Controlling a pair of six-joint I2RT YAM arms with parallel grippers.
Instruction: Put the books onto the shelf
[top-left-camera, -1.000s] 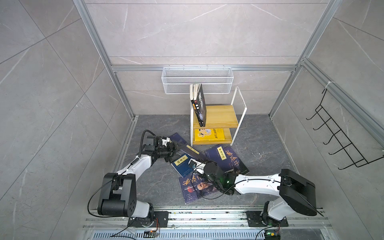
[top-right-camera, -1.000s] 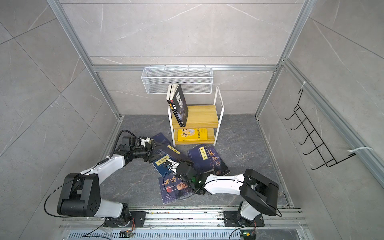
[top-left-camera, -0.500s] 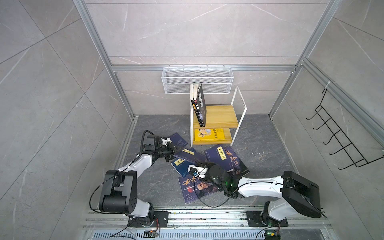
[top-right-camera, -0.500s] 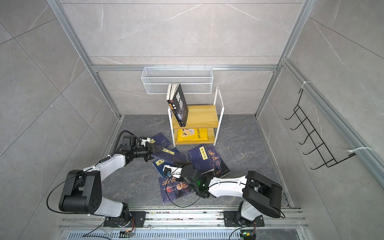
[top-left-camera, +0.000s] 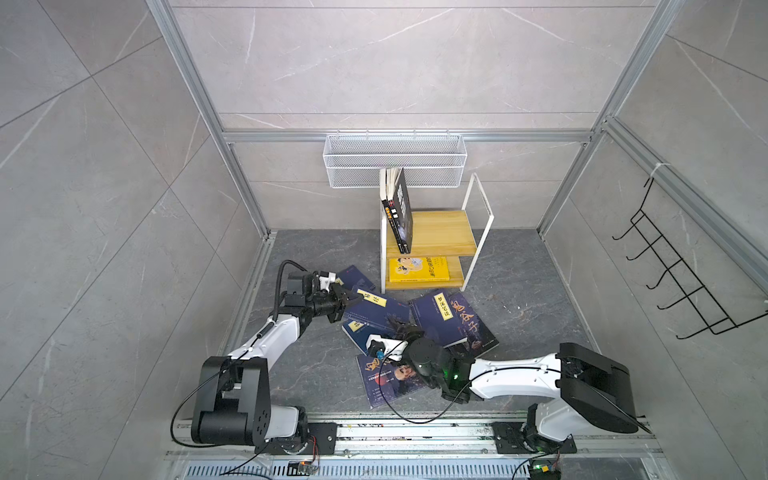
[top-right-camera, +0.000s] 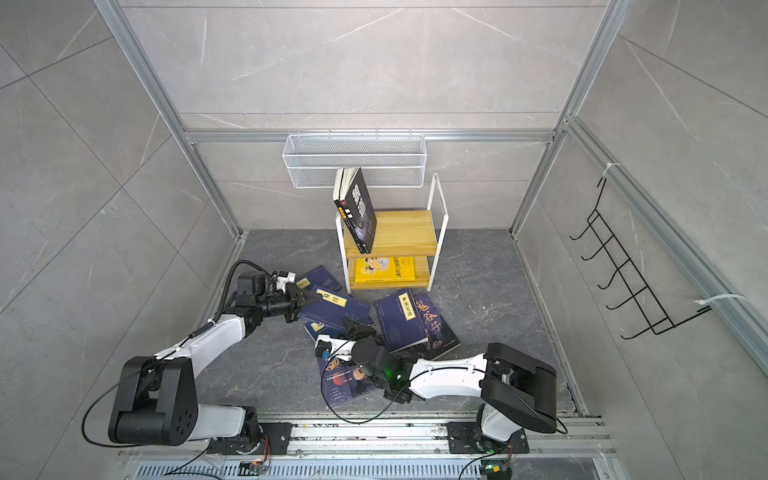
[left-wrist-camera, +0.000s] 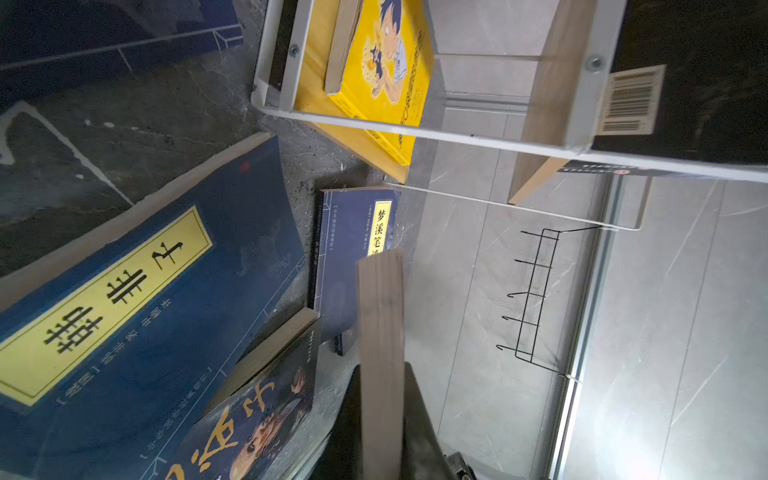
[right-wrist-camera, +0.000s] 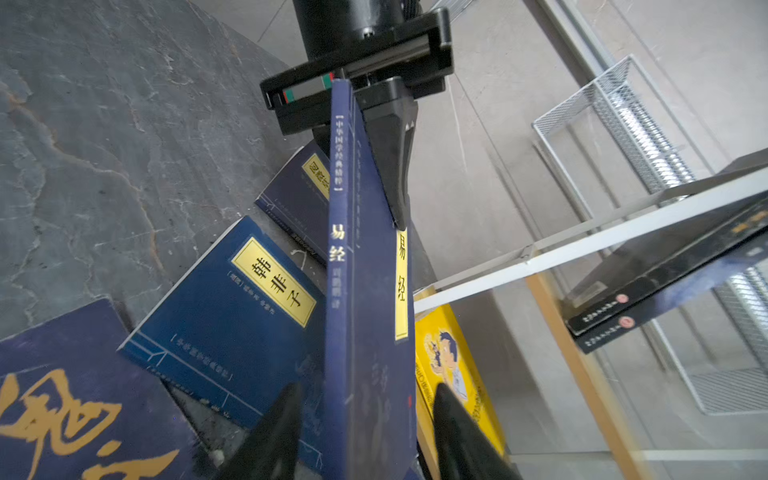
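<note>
A navy book with a yellow title label (top-left-camera: 376, 308) (right-wrist-camera: 368, 291) is held up on edge above the floor pile. My left gripper (top-left-camera: 345, 300) (left-wrist-camera: 380, 374) is shut on one end of it; its page edge (left-wrist-camera: 380, 316) runs between the jaws. My right gripper (top-left-camera: 405, 331) (right-wrist-camera: 365, 419) stands open at the other end, its fingers (right-wrist-camera: 282, 428) apart on either side of the book. More navy books (top-left-camera: 440, 322) (top-left-camera: 388, 380) lie on the floor. The shelf (top-left-camera: 436, 232) (top-right-camera: 399, 232) holds two leaning black books (top-left-camera: 401, 212) on top and a yellow book (top-left-camera: 417, 269) below.
A white wire mesh basket (top-left-camera: 395, 160) hangs on the back wall just above the shelf. A black wire hook rack (top-left-camera: 673, 282) is on the right wall. Metal frame posts border the dark floor, with a rail along the front edge.
My left gripper has closed on the end of the navy book. My right gripper, shut on that book before, has opened, and its arm has drawn back a little.
</note>
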